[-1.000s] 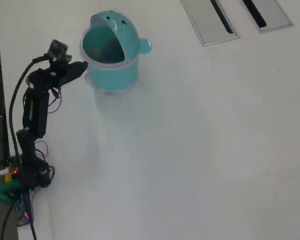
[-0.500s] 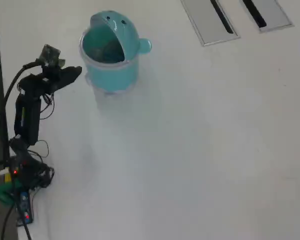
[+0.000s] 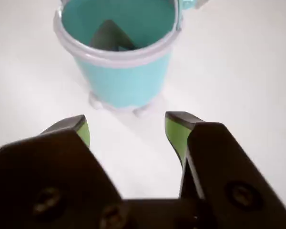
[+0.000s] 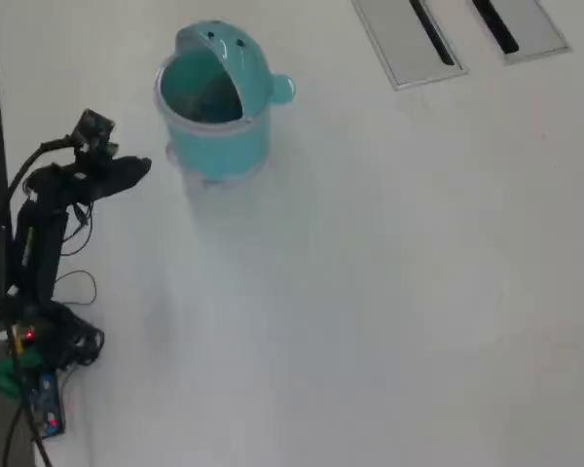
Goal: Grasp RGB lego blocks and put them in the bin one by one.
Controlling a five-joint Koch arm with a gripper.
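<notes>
The wrist view showed the gripper (image 3: 127, 129) with jaws spread wide and empty, green pads facing the teal bin (image 3: 126, 81) just ahead, something dark lying inside it. Only the overhead view showed the bin's domed lid (image 4: 229, 49), side knob (image 4: 281, 89) and the arm (image 4: 49, 224) left of the bin.
</notes>
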